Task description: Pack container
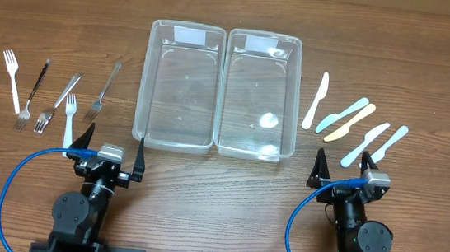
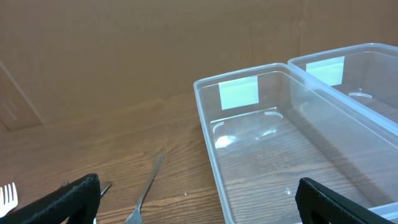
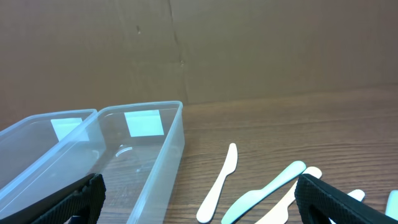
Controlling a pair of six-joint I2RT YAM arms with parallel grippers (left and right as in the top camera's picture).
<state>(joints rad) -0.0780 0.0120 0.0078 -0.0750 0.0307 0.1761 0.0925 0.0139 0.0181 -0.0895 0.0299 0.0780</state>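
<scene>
Two clear, open-topped plastic tubs, the left container (image 1: 178,87) and the right container (image 1: 261,95), stand upright with long sides touching at mid-worktop (image 1: 218,200), with five forks (image 1: 58,103) of white plastic and metal lying to their left and five pastel plastic knives (image 1: 342,116) to their right.

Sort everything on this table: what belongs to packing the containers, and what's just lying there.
For the job: left clear container, right clear container, five forks left of them, five plastic knives right of them.
Just lying about: nothing loose that I can see; only the arms' blue cables and the wooden table.
</scene>
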